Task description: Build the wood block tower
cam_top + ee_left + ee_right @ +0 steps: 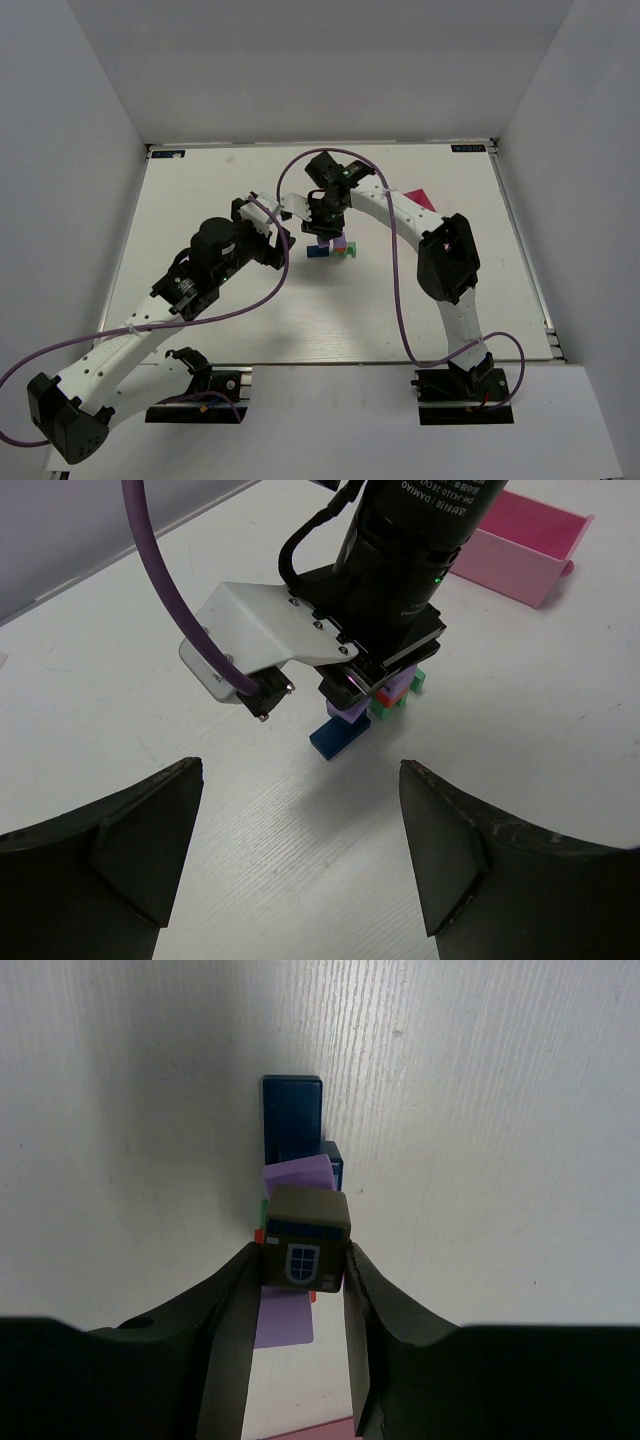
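The wood block tower (330, 248) stands mid-table: a blue block (338, 734) lies flat, with a purple block (350, 712) on it and red-orange (392, 692) and green (418, 678) blocks to its right. My right gripper (300, 1255) is shut on a dark block with a painted window (305, 1235), directly over the purple block (298, 1172). Whether the two touch I cannot tell. My left gripper (300, 770) is open and empty, low over the table just left of the tower, a short gap from the blue block.
A pink tray (520, 540) sits behind and to the right of the tower, beyond the right arm (445, 255). The right arm's purple cable (395, 290) loops over the table. White walls enclose the table.
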Motion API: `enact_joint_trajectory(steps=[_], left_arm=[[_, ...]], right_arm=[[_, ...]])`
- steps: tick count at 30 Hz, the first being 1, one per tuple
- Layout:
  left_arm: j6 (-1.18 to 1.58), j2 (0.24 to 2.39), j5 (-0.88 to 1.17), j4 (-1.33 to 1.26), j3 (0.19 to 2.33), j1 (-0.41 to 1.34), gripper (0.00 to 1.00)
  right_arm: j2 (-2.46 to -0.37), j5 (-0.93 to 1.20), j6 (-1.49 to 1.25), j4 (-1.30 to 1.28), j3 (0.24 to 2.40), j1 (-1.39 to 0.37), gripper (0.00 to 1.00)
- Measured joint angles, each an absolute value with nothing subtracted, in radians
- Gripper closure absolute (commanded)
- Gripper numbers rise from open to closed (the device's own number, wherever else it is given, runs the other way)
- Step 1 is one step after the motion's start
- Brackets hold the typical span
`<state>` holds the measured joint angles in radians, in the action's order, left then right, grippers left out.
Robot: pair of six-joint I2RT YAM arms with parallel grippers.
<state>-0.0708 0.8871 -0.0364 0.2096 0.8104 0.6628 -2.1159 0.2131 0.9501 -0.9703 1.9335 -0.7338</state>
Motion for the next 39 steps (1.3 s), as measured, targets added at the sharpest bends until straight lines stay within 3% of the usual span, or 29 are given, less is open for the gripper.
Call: enact_joint_trajectory(steps=[18, 22, 26, 31, 32, 33, 39], left_arm=[[-0.071, 0.887, -0.037, 0.210, 0.810, 0.663, 0.11], [-0.071, 0.887, -0.036, 0.210, 0.810, 0.663, 0.11], [-0.071, 0.887, -0.036, 0.210, 0.810, 0.663, 0.11], [-0.071, 0.887, -0.036, 0.210, 0.810, 0.663, 0.11], [-0.071, 0.887, -0.037, 0.210, 0.810, 0.663, 0.11], [-0.071, 0.887, -0.036, 0.210, 0.810, 0.663, 0.11], [-0.071, 0.887, -0.036, 0.210, 0.810, 0.663, 0.11]], right_arm=[[-2.136, 0.219, 0.949, -0.970, 1.934, -0.733, 0.84], [-2.140, 0.219, 0.948, -0.970, 1.934, -0.733, 0.77], [-2.141, 0.219, 0.946, -0.970, 1.934, -0.733, 0.65], [-2.141, 0.220, 0.940, -0.970, 1.934, -0.733, 0.40], [-2.141, 0.219, 0.938, -0.970, 1.934, -0.733, 0.21], [-2.141, 0.219, 0.932, -0.970, 1.934, -0.733, 0.10], [-2.141, 0.219, 0.931, -0.968, 1.934, -0.733, 0.10]])
